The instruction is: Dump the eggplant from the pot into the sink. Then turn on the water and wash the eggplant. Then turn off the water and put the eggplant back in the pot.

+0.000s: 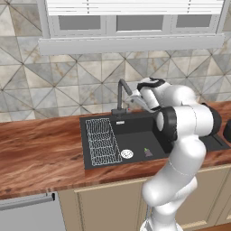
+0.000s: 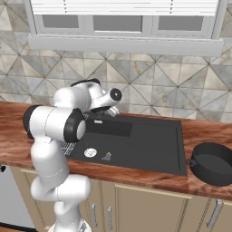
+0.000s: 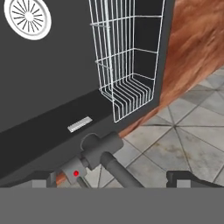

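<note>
The tiny dark purple eggplant (image 1: 147,152) lies on the floor of the matte black rectangular sink (image 1: 135,131), just beside its white round drain (image 1: 127,154), so dumping looks done. The wide-open, empty hand (image 3: 111,177) hovers at the dark grey angular faucet (image 1: 121,95); next comes nudging its lever. The round charcoal pot (image 2: 214,163) sits on the glossy wood-grain bench (image 1: 40,153), well apart from the drain.

Matte black sink (image 2: 149,145), white wire rack (image 3: 127,57), dark purple eggplant (image 2: 107,156), charcoal pot (image 2: 213,163)
</note>
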